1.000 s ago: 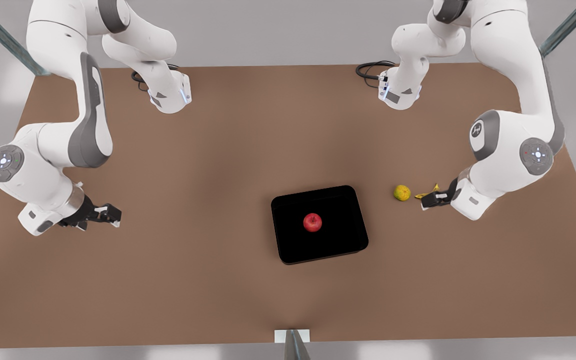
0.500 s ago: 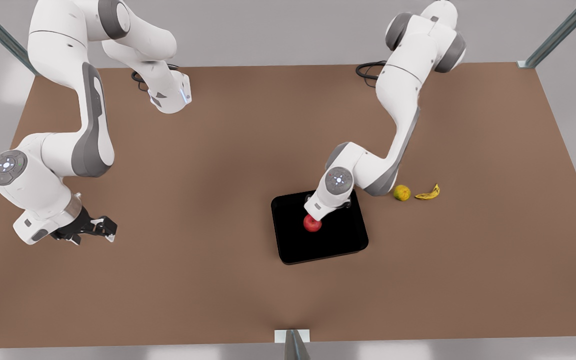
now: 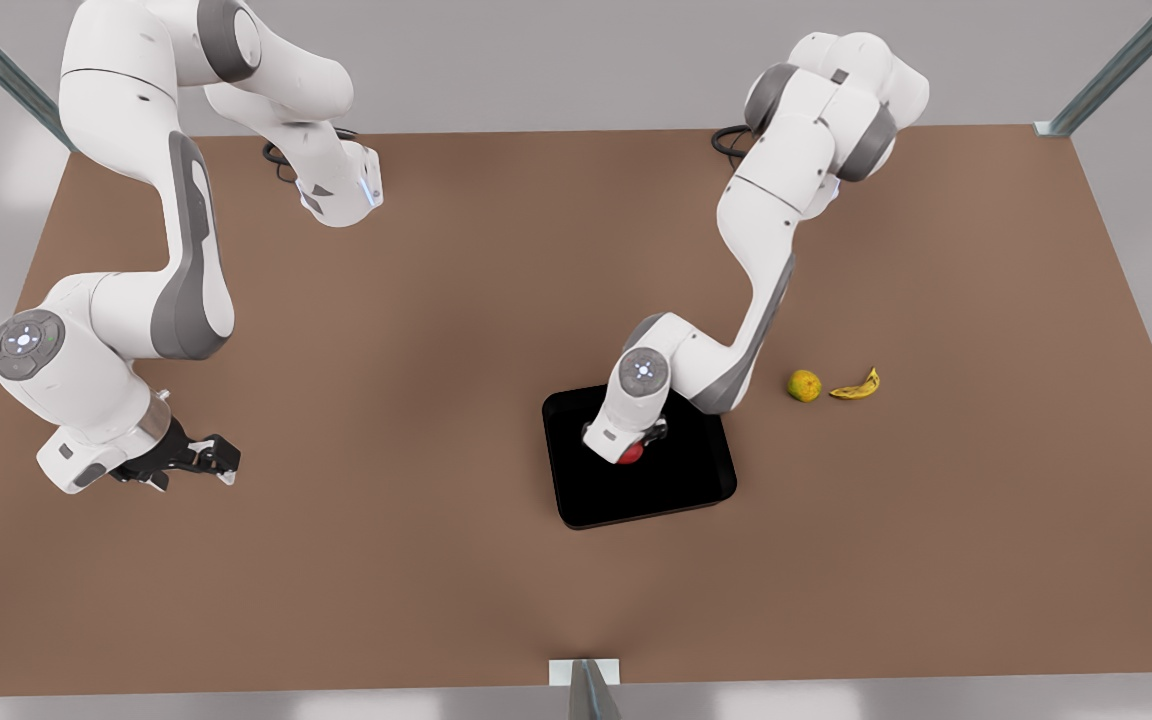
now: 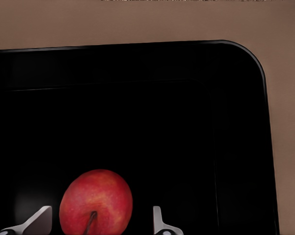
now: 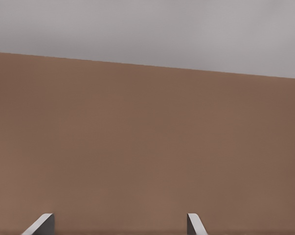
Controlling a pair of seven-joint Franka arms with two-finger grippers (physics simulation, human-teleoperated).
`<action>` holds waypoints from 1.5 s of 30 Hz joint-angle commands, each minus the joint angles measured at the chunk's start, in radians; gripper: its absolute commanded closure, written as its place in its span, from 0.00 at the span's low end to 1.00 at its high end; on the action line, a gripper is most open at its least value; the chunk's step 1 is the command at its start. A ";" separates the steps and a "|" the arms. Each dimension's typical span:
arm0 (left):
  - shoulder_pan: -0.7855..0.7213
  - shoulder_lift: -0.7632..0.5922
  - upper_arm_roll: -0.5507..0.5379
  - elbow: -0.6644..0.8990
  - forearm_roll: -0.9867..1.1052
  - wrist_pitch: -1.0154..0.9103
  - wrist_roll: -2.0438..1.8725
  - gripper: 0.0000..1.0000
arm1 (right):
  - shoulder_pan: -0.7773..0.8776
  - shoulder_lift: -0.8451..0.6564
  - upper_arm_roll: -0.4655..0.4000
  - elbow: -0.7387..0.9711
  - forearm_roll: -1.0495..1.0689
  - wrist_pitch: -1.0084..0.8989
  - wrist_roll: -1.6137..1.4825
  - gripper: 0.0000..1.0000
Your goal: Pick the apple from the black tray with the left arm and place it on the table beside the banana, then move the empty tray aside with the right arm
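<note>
The red apple (image 3: 633, 456) lies in the middle of the black tray (image 3: 706, 492), mostly covered by my left hand in the front view. My left gripper (image 3: 628, 448) is down over it and open. In the left wrist view its fingertips (image 4: 40, 219) stand on either side of the apple (image 4: 96, 200) with gaps, not touching. The tray's rim (image 4: 257, 63) curves beyond the fruit. The banana (image 3: 857, 386) lies on the table toward the front view's right. My right gripper (image 3: 208, 460) waits open over bare table at the front view's left, its fingertips (image 5: 43, 222) apart with nothing between.
A small yellow-green round fruit (image 3: 804, 385) sits between the tray and the banana. The brown table (image 3: 416, 330) stretches wide around the tray. Both arm bases stand at the far edge, with cables beside them.
My left arm swung from beside the banana to the tray and has now lowered its hand around the apple. The right arm only shifted slightly.
</note>
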 commanded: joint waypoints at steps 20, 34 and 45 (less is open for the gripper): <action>-0.002 0.003 0.000 -0.081 0.131 0.116 -0.161 0.00 | -0.003 0.000 -0.002 0.001 0.001 0.001 -0.005 0.00; 0.056 -0.112 -0.005 -0.064 0.093 -0.137 -0.001 0.21 | -0.003 0.014 -0.005 0.016 0.002 0.001 -0.003 0.00; 0.473 -0.287 0.058 -0.367 -0.007 -0.031 0.890 0.21 | 0.417 0.109 0.149 0.186 0.001 -0.179 0.602 0.00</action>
